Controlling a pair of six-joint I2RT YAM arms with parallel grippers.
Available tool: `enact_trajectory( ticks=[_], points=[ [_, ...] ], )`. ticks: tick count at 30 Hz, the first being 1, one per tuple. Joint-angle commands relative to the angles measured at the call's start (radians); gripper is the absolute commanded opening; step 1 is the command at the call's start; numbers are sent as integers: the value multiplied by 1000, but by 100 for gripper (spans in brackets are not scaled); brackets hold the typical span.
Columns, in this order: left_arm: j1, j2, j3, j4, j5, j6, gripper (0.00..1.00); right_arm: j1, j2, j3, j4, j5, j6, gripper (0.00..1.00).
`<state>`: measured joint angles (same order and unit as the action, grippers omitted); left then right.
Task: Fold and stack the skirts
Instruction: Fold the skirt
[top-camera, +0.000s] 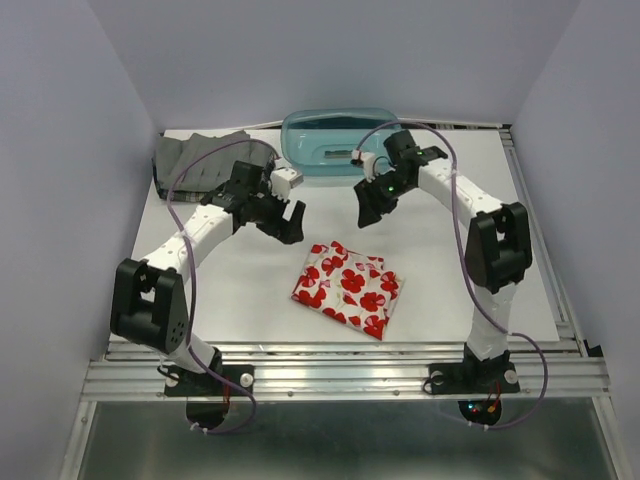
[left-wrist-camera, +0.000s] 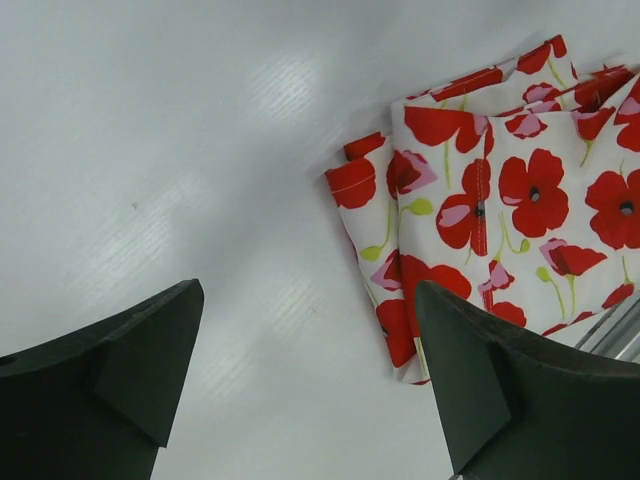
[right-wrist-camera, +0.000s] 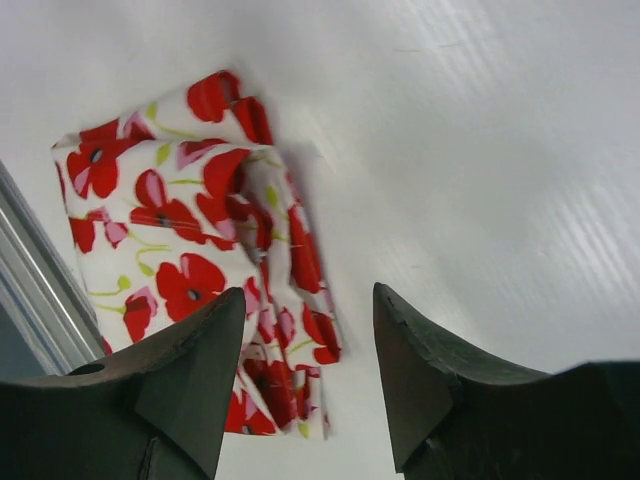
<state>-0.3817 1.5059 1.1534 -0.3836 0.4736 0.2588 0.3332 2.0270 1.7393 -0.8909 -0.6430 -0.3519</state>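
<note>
**Far left, back of table (top-camera: 240, 300):** grey pleated skirt (top-camera: 198, 162), folded, lying flat.

**Left gripper (top-camera: 287, 222):** fingers wide apart, nothing between. Hangs over bare table just left of the print skirt.

**Centre front:** white skirt w/ red print (top-camera: 347, 288), folded to a compact packet, lying flat, well apart from the grey one. Judged light, soft, limp, not fragile. Plies likely to slip or open if only one is pinched. Rec. grip: thru all layers at a folded edge.

**Right gripper (top-camera: 372, 205):** fingers apart, empty, over table behind the packet.

**Views:**
- Top view alone shows the grey skirt and teal basket (top-camera: 338, 140); basket contents not legible.
- Left wrist shows the stacked ply edges at the packet's side.
- Right wrist shows a raised crease on the top ply, i.e. the fold is not fully flat.
</note>
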Motion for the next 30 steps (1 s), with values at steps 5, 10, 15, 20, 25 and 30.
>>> enact_trajectory(
  ticks=[5,10,15,20,25,30],
  points=[
    [190,74,-73,124,296,-196,94,233,57,172,-43,213,-128,59],
    [213,74,-135,166,324,-219,89,285,250,391,-126,194,-114,58],
    [256,73,-190,189,336,-224,89,311,348,428,-119,212,-93,58],
    [262,62,-237,212,330,-225,96,320,389,431,-123,217,-107,53],
    [262,103,-254,235,341,-246,96,320,380,411,-125,157,-98,45],
    [262,143,-254,253,362,-253,96,320,363,421,-117,157,-78,47]
  ],
)
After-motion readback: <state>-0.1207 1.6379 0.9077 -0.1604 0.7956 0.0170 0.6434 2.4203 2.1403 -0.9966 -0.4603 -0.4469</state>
